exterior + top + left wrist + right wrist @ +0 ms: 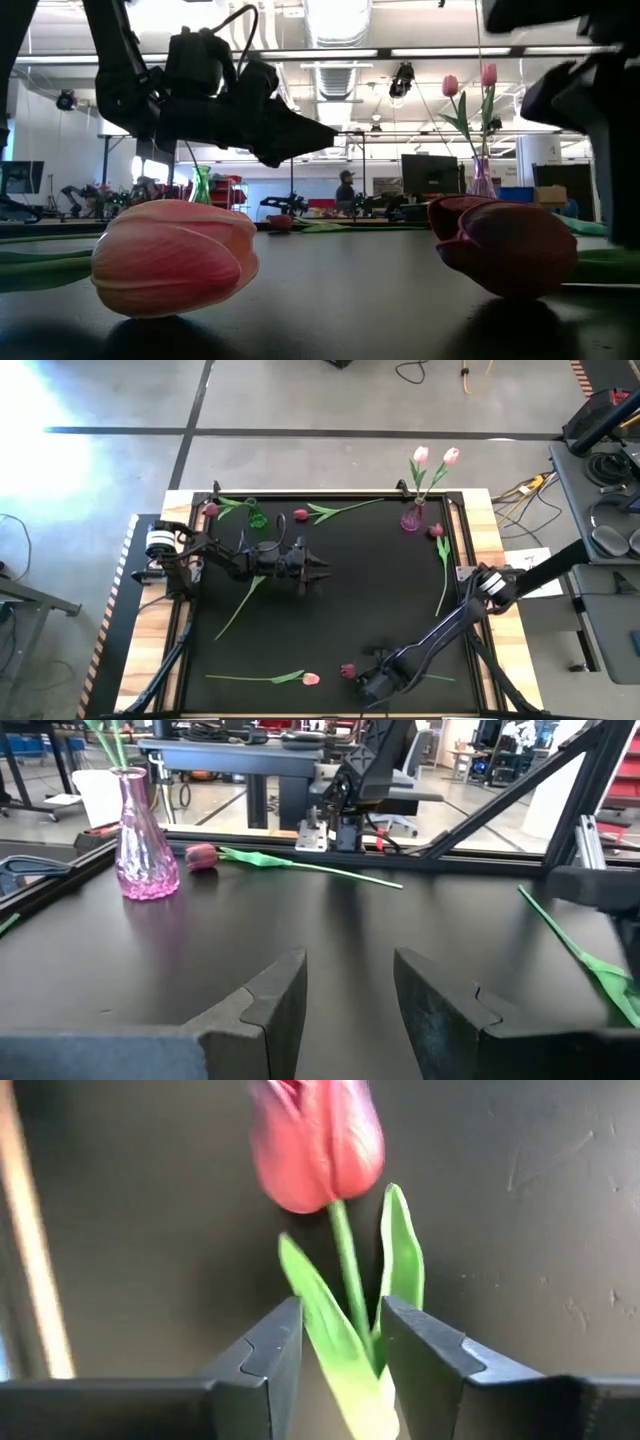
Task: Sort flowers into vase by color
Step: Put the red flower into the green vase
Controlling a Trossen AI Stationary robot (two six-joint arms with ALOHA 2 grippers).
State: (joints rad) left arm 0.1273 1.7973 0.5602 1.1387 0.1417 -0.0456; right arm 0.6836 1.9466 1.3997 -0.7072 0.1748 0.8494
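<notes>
Right end effector [340, 1345]: low at the near edge of the desk [340, 590], fingers spread on either side of a dark red tulip [317, 1142], not closed on it.
Dark red tulip: lay flat on the black mat; closed red-maroon head, thin green stem and two narrow green leaves running between the fingers.
Left end effector [348, 995]: hung above the middle-left of the desk, fingers spread, holding nothing.
Pink vase [411, 516]: clear pink glass at the far right of the desk, with two pale pink tulips [434, 457] upright in it.
Green vase [257, 517]: far left of the desk.
Loose flowers: a pale pink tulip [309, 679] lay at the near edge, just left of the dark red one; other dark red ones lay along the far edge and the right side.
</notes>
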